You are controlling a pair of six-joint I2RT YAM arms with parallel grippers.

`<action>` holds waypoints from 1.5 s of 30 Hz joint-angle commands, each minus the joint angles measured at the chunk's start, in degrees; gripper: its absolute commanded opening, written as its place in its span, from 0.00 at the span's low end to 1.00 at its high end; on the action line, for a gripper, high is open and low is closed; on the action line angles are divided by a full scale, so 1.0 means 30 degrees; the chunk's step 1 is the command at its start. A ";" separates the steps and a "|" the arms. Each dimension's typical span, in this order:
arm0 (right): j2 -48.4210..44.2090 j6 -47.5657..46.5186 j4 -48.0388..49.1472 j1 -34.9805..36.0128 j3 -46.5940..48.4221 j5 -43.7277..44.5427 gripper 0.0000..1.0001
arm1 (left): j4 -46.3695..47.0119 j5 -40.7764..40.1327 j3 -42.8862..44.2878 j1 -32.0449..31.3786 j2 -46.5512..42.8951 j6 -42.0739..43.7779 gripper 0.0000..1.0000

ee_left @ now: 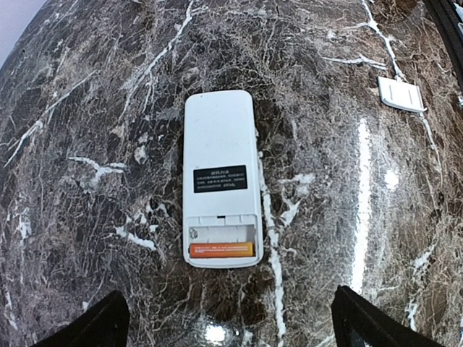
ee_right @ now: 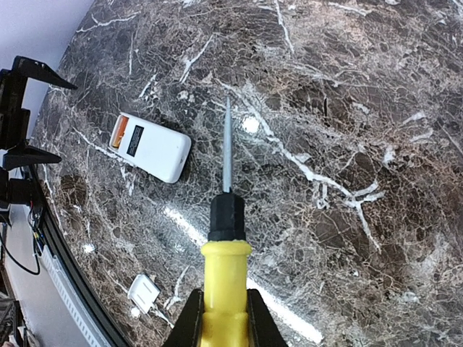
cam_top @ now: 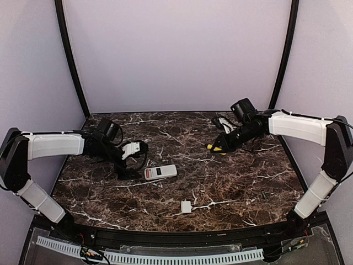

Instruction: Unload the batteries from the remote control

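Note:
The white remote control (cam_top: pixel 160 172) lies back-up on the marble table. In the left wrist view the remote (ee_left: pixel 221 166) has its compartment open. One orange-red battery (ee_left: pixel 221 250) lies in the nearer slot, and the slot beside it is empty. The dark greenish battery lies on the table at the right, towards the front. My left gripper (cam_top: pixel 131 168) is open and empty, just left of the remote's compartment end, with its dark fingertips (ee_left: pixel 94 329) wide apart. My right gripper (ee_right: pixel 226 318) is shut on a yellow-handled screwdriver (ee_right: pixel 226 278), held above the table at the right (cam_top: pixel 223 144). Its shaft points left, past the remote (ee_right: pixel 150 147).
The small white square cover piece (cam_top: pixel 186 207) lies near the table's front edge; it also shows in the left wrist view (ee_left: pixel 400 94) and the right wrist view (ee_right: pixel 144 291). Purple walls close in the back and sides.

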 commanded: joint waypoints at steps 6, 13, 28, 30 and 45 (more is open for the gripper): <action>-0.0438 0.0089 0.1155 -0.0184 -0.0681 -0.0883 0.00 | 0.3473 0.0915 -0.0083 0.0073 0.1931 -0.2423 0.99; 0.0261 0.0064 0.1314 -0.0184 -0.0396 -0.1493 0.00 | 0.2032 0.0128 0.1171 -0.0261 0.3202 -0.2448 0.99; 0.0607 -0.0012 0.1203 -0.0266 -0.0312 -0.1531 0.00 | -0.2173 -0.2878 0.3533 -0.1652 0.5813 -0.0903 0.97; 0.0577 -0.0028 0.1195 -0.0312 -0.0301 -0.1514 0.00 | -0.2157 -0.3447 0.3513 -0.1953 0.5924 -0.0677 0.96; 0.0665 -0.0153 0.0998 -0.0491 -0.0286 -0.1547 0.00 | -0.1237 -0.5104 0.3514 -0.2678 0.6585 -0.0228 0.78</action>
